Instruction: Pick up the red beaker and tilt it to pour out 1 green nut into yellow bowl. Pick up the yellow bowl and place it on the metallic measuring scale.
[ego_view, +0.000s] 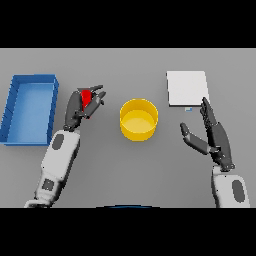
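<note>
fingers of the left hand curl round the red beaker left of the yellow bowl, pour pending; right hand relaxed, scale beyond, bare.

Left robot hand clenched; right open

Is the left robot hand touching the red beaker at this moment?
Touching. The head view shows the left robot hand with its fingers curled round the red beaker, left of the yellow bowl; no gap shows between them.
</note>
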